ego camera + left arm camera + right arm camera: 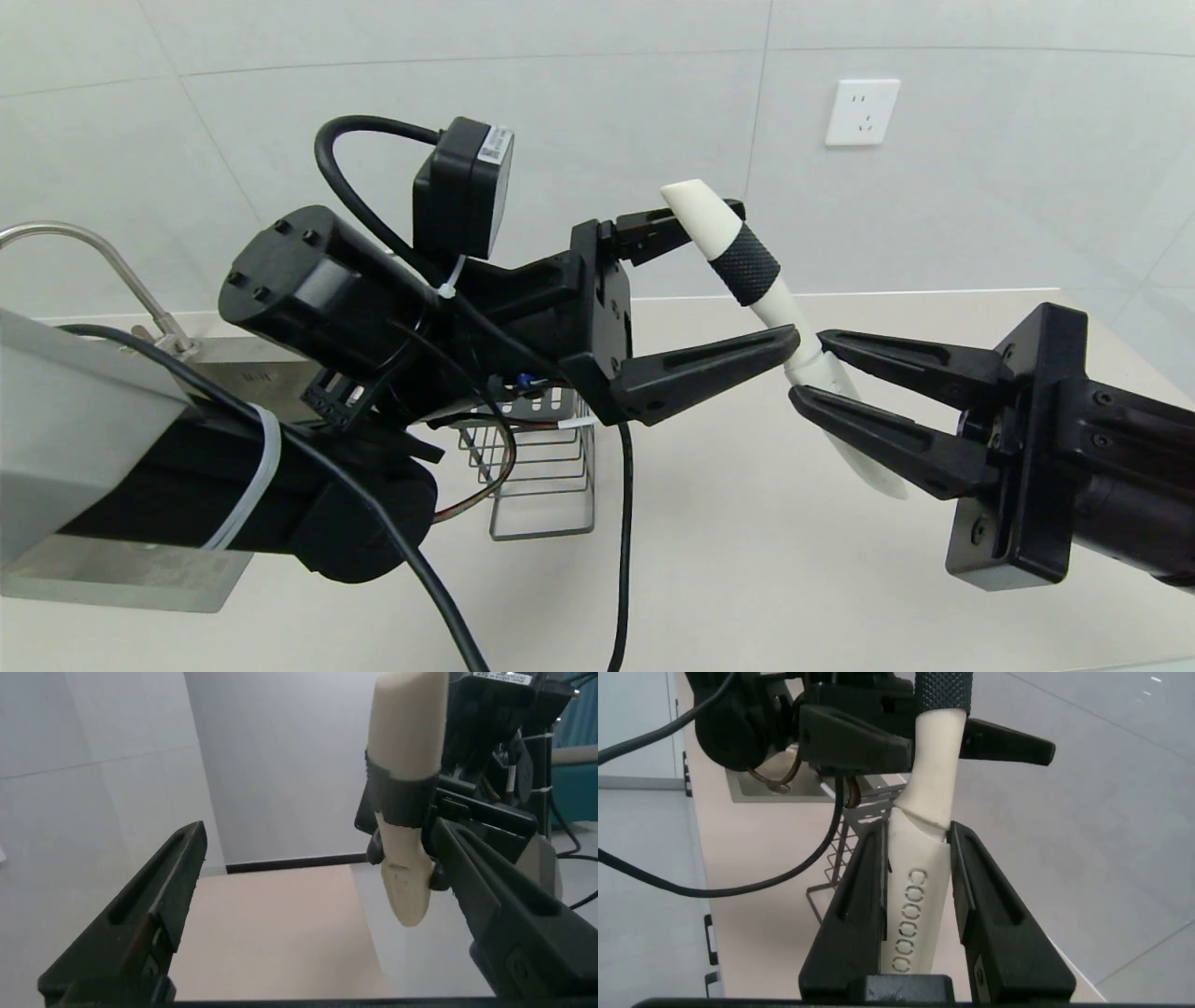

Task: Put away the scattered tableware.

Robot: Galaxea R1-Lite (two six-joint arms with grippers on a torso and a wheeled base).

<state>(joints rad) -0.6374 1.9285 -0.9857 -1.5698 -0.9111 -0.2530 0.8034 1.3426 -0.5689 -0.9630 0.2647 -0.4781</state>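
A white slotted utensil [719,233] with a black textured grip band hangs tilted in the air above the counter. My right gripper [808,369] is shut on its wider lower part, the part with the row of holes [915,905]. My left gripper [767,275] is open, its two fingers straddling the handle at the black band. In the left wrist view the utensil [406,747] lies close against one finger [486,887], while the other finger [159,896] stands well away. The utensil's lowest end sticks out below the right fingers.
A wire rack [546,485] stands on the beige counter [747,560] below the left arm, beside a steel sink [233,373] with a curved faucet [93,252]. A wall socket [862,112] sits on the tiled wall behind.
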